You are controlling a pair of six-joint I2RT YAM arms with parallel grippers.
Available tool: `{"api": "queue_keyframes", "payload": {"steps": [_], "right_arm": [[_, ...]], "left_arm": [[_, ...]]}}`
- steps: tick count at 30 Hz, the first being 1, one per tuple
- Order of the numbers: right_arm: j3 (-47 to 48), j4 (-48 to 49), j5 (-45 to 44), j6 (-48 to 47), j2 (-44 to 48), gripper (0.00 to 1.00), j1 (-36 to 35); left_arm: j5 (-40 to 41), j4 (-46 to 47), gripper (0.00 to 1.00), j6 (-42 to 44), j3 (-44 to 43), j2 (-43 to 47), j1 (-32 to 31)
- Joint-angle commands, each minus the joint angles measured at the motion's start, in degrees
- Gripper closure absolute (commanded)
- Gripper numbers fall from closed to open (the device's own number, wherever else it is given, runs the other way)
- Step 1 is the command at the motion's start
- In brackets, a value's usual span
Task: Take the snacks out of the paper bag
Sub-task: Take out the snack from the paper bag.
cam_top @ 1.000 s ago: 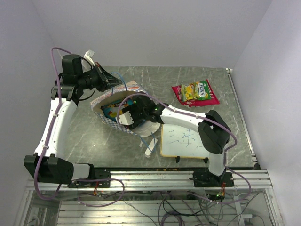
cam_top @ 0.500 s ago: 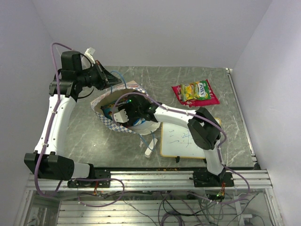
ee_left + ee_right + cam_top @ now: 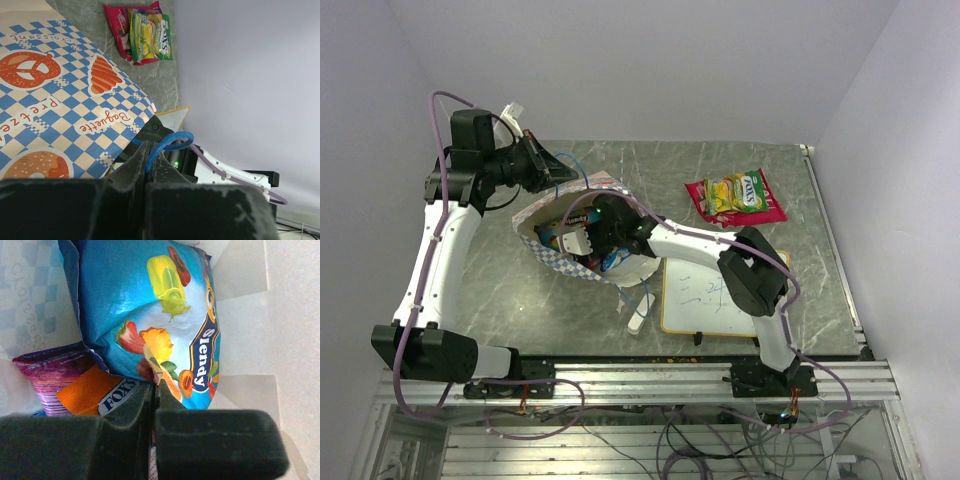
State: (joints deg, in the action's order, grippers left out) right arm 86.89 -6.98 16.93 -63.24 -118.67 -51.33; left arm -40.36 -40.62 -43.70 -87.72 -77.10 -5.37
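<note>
The paper bag [image 3: 552,262] lies tilted on the table with its mouth held open. My left gripper [image 3: 552,170] is shut on the bag's blue cord handle [image 3: 167,141], above the checkered side [image 3: 60,100]. My right gripper [image 3: 584,238] reaches inside the bag. In the right wrist view it [image 3: 156,387] is shut on the lower edge of a blue snack packet [image 3: 150,305]. An orange packet [image 3: 85,392] and a purple packet [image 3: 47,372] lie beside it in the bag. A pink-red packet [image 3: 703,195] and a yellow-green packet [image 3: 740,190] rest on the table at the far right.
A framed whiteboard [image 3: 710,300] lies near the front edge under the right arm. A white eraser block [image 3: 640,312] sits just left of it. The wall runs close behind the table, and the metal frame rail [image 3: 650,380] lies at the front.
My right gripper has pushed deeper into the bag and closed on the blue packet. The left gripper has kept its hold on the handle.
</note>
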Motion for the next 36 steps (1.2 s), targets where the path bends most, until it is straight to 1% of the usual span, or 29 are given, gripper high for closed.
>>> {"api": "queue_keyframes", "payload": {"steps": [1, 5, 11, 19, 26, 36], "right_arm": [[0.7, 3.4, 2.9, 4.1, 5.6, 1.00, 0.7], [-0.9, 3.5, 4.2, 6.2, 9.1, 1.00, 0.9], [-3.1, 0.1, 5.3, 9.6, 16.0, 1.00, 1.0], [-7.2, -2.1, 6.2, 14.1, 23.1, 1.00, 0.9], [-6.5, -3.9, 6.6, 17.4, 26.9, 1.00, 0.8], [-3.3, -7.2, 7.1, 19.5, 34.5, 1.00, 0.8]], "left_arm": [[0.2, 0.0, 0.93, 0.6, -1.3, 0.6, -0.4], [1.1, 0.4, 0.93, 0.0, -0.1, 1.3, -0.1], [2.1, -0.4, 0.93, -0.1, 0.4, 1.8, 1.3], [2.9, 2.4, 0.93, -2.9, 3.4, 3.5, 2.7], [5.3, 1.6, 0.93, -3.6, 4.1, 3.8, 4.0], [5.9, 1.9, 0.93, -4.1, 4.9, 2.8, 4.5]]}}
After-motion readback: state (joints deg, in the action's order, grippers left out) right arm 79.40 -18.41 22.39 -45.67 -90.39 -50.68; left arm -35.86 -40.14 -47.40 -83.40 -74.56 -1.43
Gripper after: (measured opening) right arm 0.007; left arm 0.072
